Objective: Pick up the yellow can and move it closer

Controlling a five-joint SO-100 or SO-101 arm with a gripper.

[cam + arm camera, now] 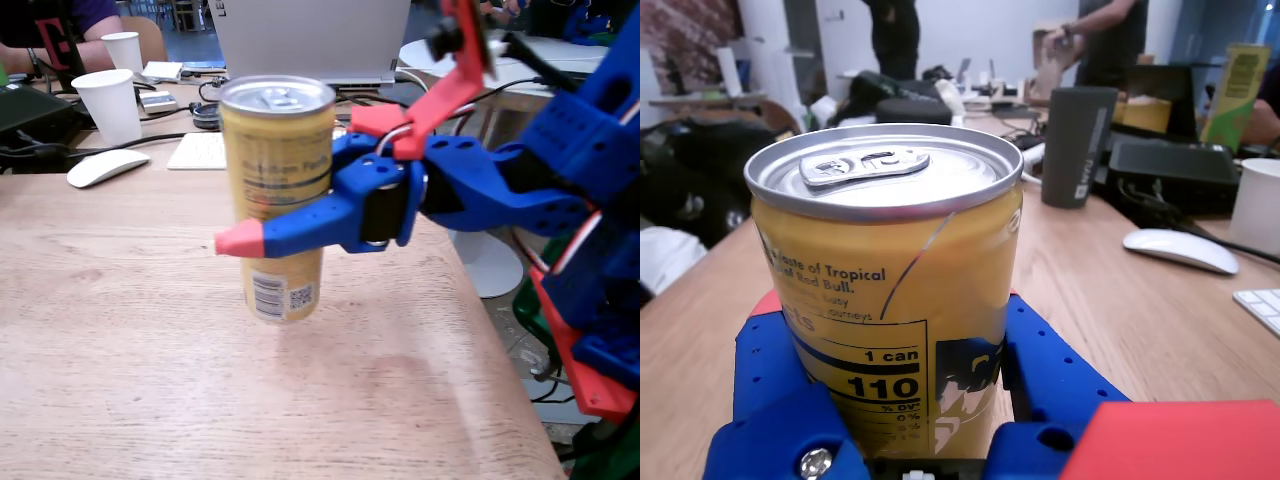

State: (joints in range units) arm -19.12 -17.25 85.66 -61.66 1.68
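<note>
- Yellow can (pixel 277 190): upright, sealed, pull tab (pixel 862 166) flat; base apparently just clear of the wooden table (pixel 150 380).
- Gripper (pixel 262 232): blue fingers clamped against the can's sides.
- White paper cups (pixel 110 104): far table edge; contents not visible.

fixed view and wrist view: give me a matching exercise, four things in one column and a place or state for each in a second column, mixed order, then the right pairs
Things:
1. tall golden-yellow metal drink can
2. flat white computer mouse
3. nearer white paper cup
4. blue two-finger gripper with red tips

Places or states:
A. lying flat on the wooden table, left of the can in the fixed view
B. closed around the can's middle
C. standing upright behind the mouse, far left in the fixed view
D. held upright, pull tab unopened

Pairs: 1-D, 2-A, 3-C, 4-B
</note>
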